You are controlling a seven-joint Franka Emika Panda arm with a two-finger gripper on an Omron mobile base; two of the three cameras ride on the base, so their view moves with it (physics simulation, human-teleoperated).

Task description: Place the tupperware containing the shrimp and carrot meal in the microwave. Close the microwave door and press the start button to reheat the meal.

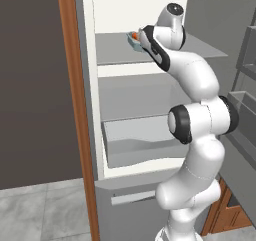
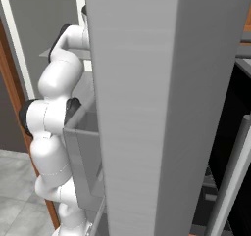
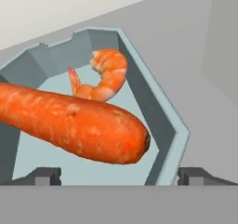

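Note:
The tupperware [image 3: 160, 121], a pale blue-grey tray with cut corners, fills the hand view at close range. In it lie a curled orange shrimp [image 3: 106, 74] and a large carrot [image 3: 69, 123]. My gripper [image 3: 120, 176] is open, with its two dark fingertips [image 3: 44, 176] wide apart at the tray's near edge and nothing between them. In the left base view the tupperware [image 1: 133, 40] sits on the upper fridge shelf [image 1: 112, 50], and the hand reaches right up to it. The microwave and its door are out of view.
The arm reaches into an open fridge with a lower shelf [image 1: 135, 97] and a drawer bin [image 1: 135, 142] beneath. A wooden frame [image 1: 75, 110] runs down the left. The open fridge door [image 2: 142, 107] stands close on the right and blocks the right base view.

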